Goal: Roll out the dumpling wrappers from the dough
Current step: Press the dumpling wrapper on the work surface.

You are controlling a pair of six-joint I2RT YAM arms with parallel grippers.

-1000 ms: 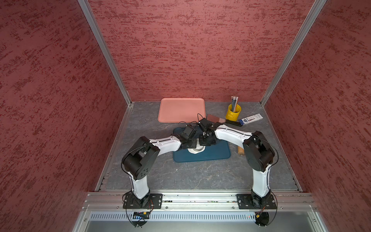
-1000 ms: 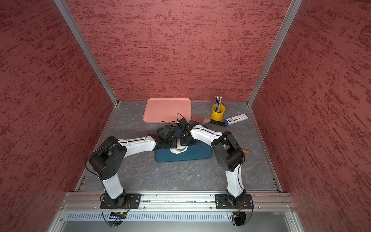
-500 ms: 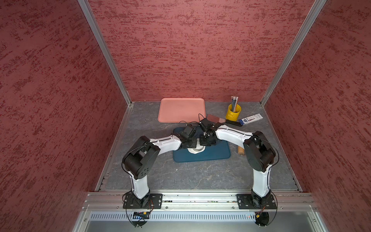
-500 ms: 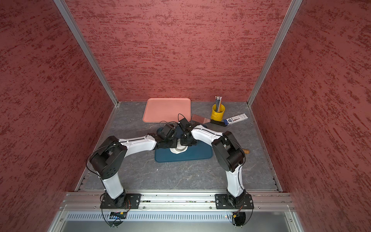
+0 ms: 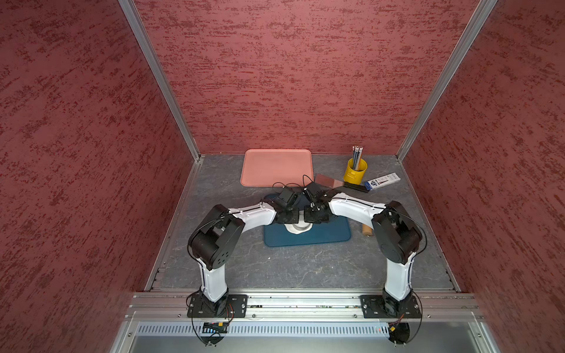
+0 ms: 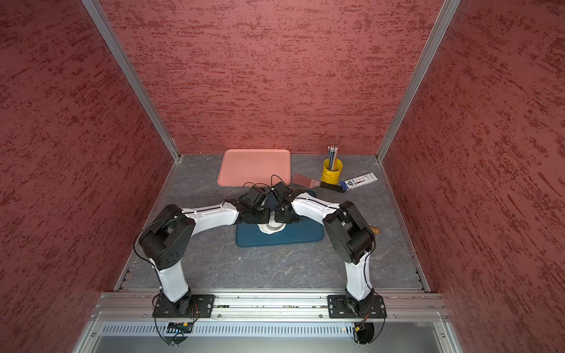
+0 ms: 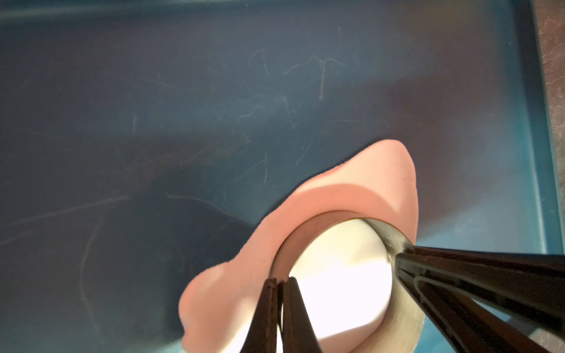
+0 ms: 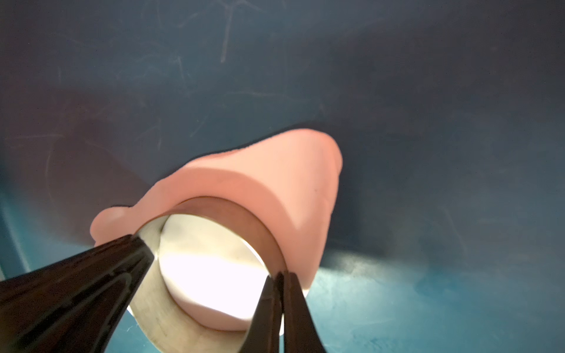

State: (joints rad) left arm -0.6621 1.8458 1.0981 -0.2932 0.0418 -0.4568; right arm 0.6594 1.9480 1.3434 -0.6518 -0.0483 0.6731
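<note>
1. Left wrist view: the left gripper [image 7: 279,282] has its fingers pinched together on the thin wall of a steel ring cutter [image 7: 403,314], one finger inside the ring and one outside.
2. The right gripper [image 8: 279,278] pinches the opposite side of the same ring in the same way, fingers tight on the wall.
3. The dough [image 7: 351,195] lies flattened on the blue tray [image 5: 330,235], and its irregular edge spreads out past the ring on most sides. In both top views it shows as a white patch under the two wrists.
4. Inside the ring sits a round white patch, the dumpling wrapper [image 7: 336,275] being stamped out. I cannot tell whether the cut goes clean through.
5. Progress, as a judgement: flattening looks done and cutting is in hand. Left to do: lift the ring, free the disc, set it aside, then rework the scraps.
6. The pink tray [image 5: 275,166] at the back holds no finished disc.
7. Surface: grey, stone-patterned table [image 5: 305,269]. The blue tray's floor is scratched.
8. Far right corner: a yellow cup [image 5: 354,174] of pencils, a scraper [image 5: 328,181] lying flat and a blue-and-white packet [image 5: 382,181].
9. A wooden roller end [image 5: 367,229] shows just beside the right arm, the rest hidden.
10. Room: red textured walls [image 5: 290,76] on three sides, with aluminium posts in the corners.
</note>
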